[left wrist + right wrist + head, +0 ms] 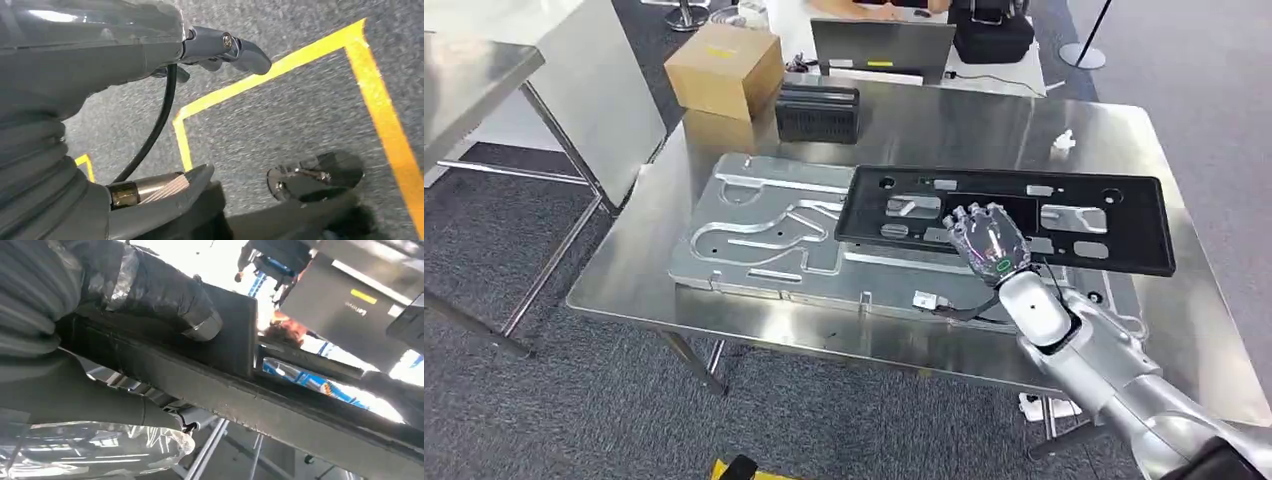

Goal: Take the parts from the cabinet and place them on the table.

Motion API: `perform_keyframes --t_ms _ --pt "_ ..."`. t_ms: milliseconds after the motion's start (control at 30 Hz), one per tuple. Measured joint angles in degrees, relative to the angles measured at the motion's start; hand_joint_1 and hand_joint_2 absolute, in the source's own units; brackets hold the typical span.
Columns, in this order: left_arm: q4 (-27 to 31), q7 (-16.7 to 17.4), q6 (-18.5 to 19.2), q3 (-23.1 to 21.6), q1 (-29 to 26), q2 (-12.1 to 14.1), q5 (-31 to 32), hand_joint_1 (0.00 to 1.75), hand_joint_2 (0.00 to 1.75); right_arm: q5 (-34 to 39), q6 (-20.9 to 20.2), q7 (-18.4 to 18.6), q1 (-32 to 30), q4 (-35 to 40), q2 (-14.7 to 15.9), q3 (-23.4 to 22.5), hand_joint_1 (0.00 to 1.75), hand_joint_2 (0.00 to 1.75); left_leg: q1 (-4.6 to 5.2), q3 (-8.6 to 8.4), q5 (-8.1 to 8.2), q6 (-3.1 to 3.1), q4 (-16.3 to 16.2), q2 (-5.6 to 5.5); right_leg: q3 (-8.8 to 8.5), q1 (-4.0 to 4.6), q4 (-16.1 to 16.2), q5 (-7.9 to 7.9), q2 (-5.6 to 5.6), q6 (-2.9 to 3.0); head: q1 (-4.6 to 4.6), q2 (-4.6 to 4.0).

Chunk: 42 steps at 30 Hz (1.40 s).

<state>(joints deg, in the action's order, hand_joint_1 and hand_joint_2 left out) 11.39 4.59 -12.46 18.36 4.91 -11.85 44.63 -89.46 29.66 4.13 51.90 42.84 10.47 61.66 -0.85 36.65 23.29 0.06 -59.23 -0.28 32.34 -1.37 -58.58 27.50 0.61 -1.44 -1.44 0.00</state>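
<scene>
A long black panel [1074,215] with several cut-outs lies across the right half of the steel table [984,120], its left end over a large silver machined plate [764,235]. My right hand [987,238] grips the panel's near edge. In the right wrist view the thumb [165,295] lies on one face of the black panel [280,405] and the fingers [100,400] on the other. Whether the panel rests on the plate or hangs just above it I cannot tell. My left hand [100,60] hangs over the grey floor, fingers apart, holding nothing.
At the table's far left stand a cardboard box [724,68] and a black ribbed block [817,112]. A small white piece [1064,142] lies at the far right. A second steel table [474,60] stands to the left. Yellow tape lines [280,65] mark the floor.
</scene>
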Motion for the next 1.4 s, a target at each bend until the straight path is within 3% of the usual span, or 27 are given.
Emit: perform_keyframes --t_ms 67,100,133,167,233,267,300,333,400,433,467,567,633,667,767,800,833,900,933,967,1000,1033,1067,1100,1133,1167,1400 --pt "0.00 0.02 -0.02 0.04 -0.16 0.02 -0.02 0.00 1.75 0.00 0.00 0.00 -0.09 -0.02 0.00 -0.02 1.75 1.75 0.24 -0.03 0.39 0.86 0.00 -0.02 -0.46 -0.21 0.59 0.15 0.00 -0.74 0.02 0.00" --pt "0.02 0.02 -0.02 0.07 -0.14 0.02 0.00 0.00 1.75 0.00 0.02 0.00 -0.08 -0.04 0.02 -0.09 1.75 1.75 -0.15 -0.46 0.25 1.48 0.48 0.01 -0.47 -0.38 0.50 0.48 -0.05 -1.14 0.02 0.00" --pt "0.02 0.02 -0.02 0.07 -0.14 0.00 0.00 0.00 1.75 0.00 0.02 0.00 -0.06 -0.04 0.13 -0.22 1.75 1.75 -0.15 -0.73 0.37 1.78 0.61 0.00 -0.10 -0.37 -0.86 1.10 -0.26 -1.22 -0.07 0.00" --pt "0.00 0.02 -0.02 0.07 -0.06 -0.02 -0.02 0.00 1.75 0.00 0.04 0.00 0.05 -0.04 0.11 -0.28 1.75 1.75 -0.11 -0.87 0.60 2.14 0.61 0.02 1.71 -0.40 -4.24 2.84 -0.39 -1.23 -0.02 0.00" --pt "0.00 0.04 -0.02 0.07 -0.06 0.00 0.00 0.00 1.75 0.00 0.09 0.00 -0.15 -0.11 0.17 -0.35 1.75 1.75 0.11 -1.21 1.03 2.65 0.60 0.01 7.22 -0.15 -13.96 6.53 -0.39 -1.33 -0.05 0.00" --pt "0.00 0.15 -0.02 0.09 -0.13 0.00 0.00 0.00 1.75 0.00 0.18 0.00 -0.44 -0.24 0.31 -0.42 1.75 1.75 0.29 -1.43 1.27 2.82 0.58 -0.05 9.80 -0.08 -17.72 7.13 -0.39 -1.25 -0.07 0.00" --pt "0.00 0.31 -0.02 0.13 -0.25 0.02 0.04 0.00 1.75 0.00 0.26 0.00 -0.75 -0.39 0.33 -0.48 1.75 1.75 0.46 -1.78 1.57 2.88 0.58 -0.11 11.03 0.03 -18.57 6.17 -0.38 -1.05 -0.05 0.00" --pt "0.00 0.35 -0.02 0.15 -0.36 0.07 0.26 0.00 1.75 0.00 0.37 0.00 -1.04 -0.59 0.33 -0.52 1.75 1.75 0.68 -2.33 1.95 2.88 0.58 -0.21 10.74 0.22 -16.32 3.57 -0.38 -0.64 -0.07 0.00" --pt "0.02 0.35 -0.02 0.20 -0.37 0.07 0.42 0.00 1.75 0.00 0.83 0.00 -1.09 -0.92 0.33 -0.66 1.75 1.75 1.16 -3.60 2.79 2.87 0.58 -0.24 7.02 0.88 -6.21 -3.38 -0.38 0.65 -0.07 0.00" --pt "0.00 0.33 -0.02 0.20 -0.46 -0.02 0.46 0.00 1.75 0.00 1.12 0.02 -1.06 -1.03 0.33 -0.81 1.75 1.75 1.11 -3.80 3.17 2.85 0.69 -0.22 5.62 1.38 -1.80 -5.14 -0.42 1.54 -0.05 0.00" --pt "-0.02 0.33 -0.02 0.26 -0.34 -0.11 0.52 0.00 1.75 0.00 1.44 0.18 -1.03 -1.14 0.33 -0.87 1.75 1.75 1.58 -3.91 3.42 2.49 0.54 -0.20 4.59 1.55 -1.51 -4.15 -0.57 1.94 0.33 0.00" --pt "-0.02 0.33 -0.09 0.39 -0.19 -0.04 0.61 0.00 1.75 0.00 1.51 0.24 -1.14 -1.51 0.33 -0.94 1.75 1.75 1.12 -4.15 3.68 1.82 1.11 -0.09 4.31 1.93 -0.37 -3.55 -0.46 2.34 0.28 0.00" --pt "0.00 0.33 -0.11 0.44 -0.26 0.00 0.63 0.00 1.75 0.00 1.55 0.31 -1.23 -1.60 0.22 -1.05 1.75 1.75 1.24 -4.23 4.48 1.05 0.31 -0.08 2.87 1.06 1.21 -3.72 -0.54 2.50 0.37 0.00" --pt "0.00 0.33 -0.13 0.44 -0.23 0.02 0.68 0.00 1.75 0.00 1.60 0.35 -1.12 -1.71 0.24 -1.07 1.75 1.75 1.20 -3.08 5.78 0.74 -2.41 -0.06 2.41 0.88 1.42 -3.52 -0.60 2.80 0.41 0.00" --pt "0.00 0.33 -0.13 0.46 -0.25 0.11 0.77 0.00 1.75 0.00 1.60 0.37 -1.27 -1.90 0.09 -1.07 1.75 1.75 0.53 4.54 10.30 -0.15 -15.34 -0.05 1.71 0.86 1.36 -2.69 -0.61 2.95 0.39 0.00" --pt "0.00 0.33 -0.13 0.48 -0.35 0.22 0.77 0.00 1.75 0.00 1.60 0.37 -1.53 -1.97 0.07 -1.07 1.75 1.75 0.33 6.30 9.76 -0.39 -17.23 -0.04 1.35 0.80 1.27 -2.32 -0.56 2.89 0.46 0.00" --pt "0.00 0.33 -0.13 0.48 -0.43 0.26 0.77 0.00 1.75 0.00 1.62 0.37 -1.72 -2.01 0.07 -1.07 1.75 1.75 0.17 6.43 7.76 -0.58 -16.00 -0.04 0.88 0.70 1.17 -1.91 -0.50 2.74 0.43 0.00" --pt "0.00 0.28 -0.15 0.50 -0.43 0.40 0.96 0.00 1.75 0.00 1.66 0.37 -1.82 -2.19 0.07 -1.07 1.75 1.75 -0.09 3.27 1.21 -0.77 -7.22 0.01 -0.17 0.43 0.64 -0.85 -0.42 2.25 0.43 0.00" --pt "0.00 -0.11 -0.22 0.50 -0.42 0.42 1.20 0.00 1.75 0.00 1.70 0.50 -1.79 -2.21 0.04 -1.09 0.00 0.00 -0.23 1.29 -1.69 -0.76 -1.67 0.08 -0.56 0.30 0.18 -0.13 -0.41 1.87 0.43 0.00" --pt "0.00 -0.81 -0.28 0.50 -0.39 0.42 1.33 0.00 1.75 -0.02 1.79 0.63 -1.76 -2.23 0.04 -1.09 0.00 0.00 0.15 0.67 -0.28 -0.70 -1.60 -0.07 -0.11 0.45 0.13 0.36 -0.41 1.38 0.39 0.00" --pt "0.00 -1.56 -0.37 0.50 -0.33 0.42 1.53 0.00 1.75 0.00 1.95 0.83 -1.59 -2.36 0.07 -1.11 0.00 0.00 0.14 0.31 0.03 -0.39 -0.05 -0.10 0.01 0.73 -0.54 0.62 -0.27 1.01 0.50 0.00" --pt "0.00 -2.36 -0.44 0.50 -0.25 0.44 1.64 0.00 1.75 -0.02 2.19 0.85 -1.57 -2.34 0.04 -1.20 0.00 0.00 0.19 0.58 0.12 0.34 -0.49 -0.18 0.25 0.71 -0.26 0.41 -0.27 0.69 0.50 0.00" --pt "0.00 -2.89 -0.55 0.52 -0.37 0.44 1.68 0.00 1.75 -0.02 2.25 0.88 -1.77 -2.38 0.09 -1.33 0.00 0.00 0.07 0.45 -0.03 0.29 0.03 -0.18 0.21 0.76 -0.51 0.73 -0.23 0.96 0.50 0.00" --pt "0.00 -3.48 -0.57 0.55 -0.49 0.53 1.88 0.00 1.75 -0.02 2.32 0.87 -1.80 -2.40 0.17 -1.51 0.00 0.00 0.12 0.44 -0.02 0.27 0.06 -0.19 0.21 0.73 -0.28 0.42 -0.29 1.67 0.48 0.00" --pt "0.00 -3.85 -0.61 0.57 -0.47 0.53 2.18 0.00 1.75 -0.02 2.47 0.85 -1.87 -2.40 0.17 -1.55 0.00 0.00 0.17 0.46 0.00 0.29 0.06 -0.25 0.09 0.73 -0.08 0.38 -0.31 1.63 0.52 0.00" --pt "0.00 -4.00 -0.63 0.55 -0.43 0.53 2.34 0.00 0.00 -0.02 2.54 0.85 -1.92 -2.40 0.24 -1.57 0.00 0.00 0.18 0.45 0.06 0.35 0.06 -0.30 -0.06 0.73 0.12 0.39 -0.31 1.64 0.46 0.00" --pt "0.00 -4.90 -0.48 0.68 -0.33 0.57 2.14 0.00 0.00 -0.02 2.62 0.85 -2.12 -2.45 0.59 -2.01 0.00 0.00 0.41 0.42 0.44 1.11 0.05 -0.31 -0.35 0.63 0.78 0.38 -0.31 1.49 0.48 0.00"
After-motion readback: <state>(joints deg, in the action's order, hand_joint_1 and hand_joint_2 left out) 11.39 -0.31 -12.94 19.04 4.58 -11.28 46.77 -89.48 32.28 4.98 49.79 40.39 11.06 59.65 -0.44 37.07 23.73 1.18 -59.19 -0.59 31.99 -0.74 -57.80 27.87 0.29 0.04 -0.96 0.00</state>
